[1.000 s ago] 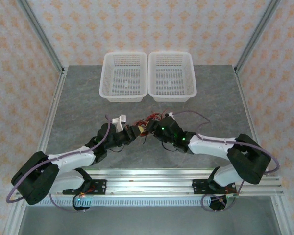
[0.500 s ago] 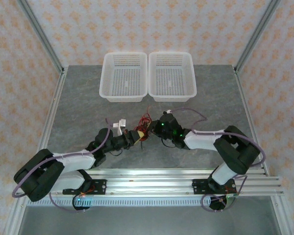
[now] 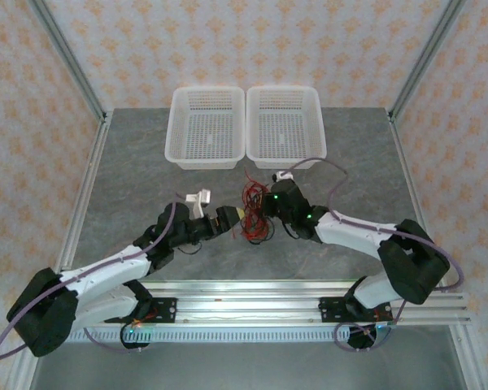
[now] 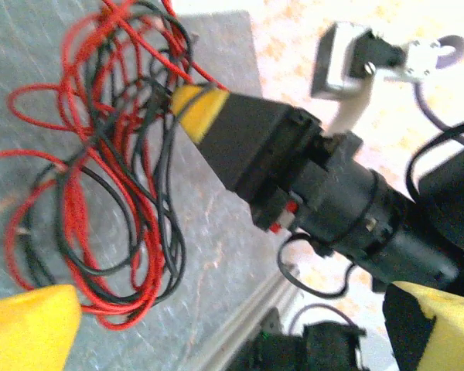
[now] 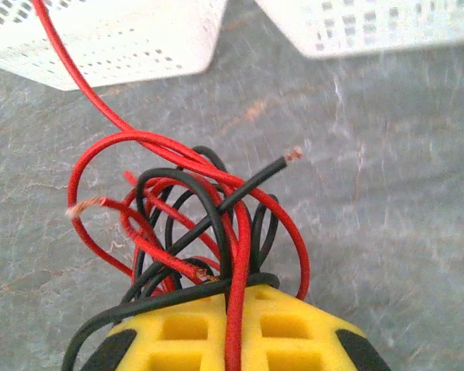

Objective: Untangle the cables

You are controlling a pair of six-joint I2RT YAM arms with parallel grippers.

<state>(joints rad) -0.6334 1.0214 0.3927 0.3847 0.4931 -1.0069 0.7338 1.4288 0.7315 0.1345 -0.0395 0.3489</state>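
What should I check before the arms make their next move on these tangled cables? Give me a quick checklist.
1. Right gripper shut on the cables: ok, red and black strands are pinched.
2. Left gripper open: ok, jaws wide apart.
3. Red and black strands separated: not ok, one knotted bundle.
4. Free end to grab: ok, a black end with a bare tip sticks out.
5. Left basket and right basket empty: ok.
6. Bundle resting on the table: cannot tell.

cables (image 5: 216,202) red+blk | fingers (image 5: 313,317) ylw | baskets (image 3: 207,89) wht | table (image 3: 130,195) gry marbled
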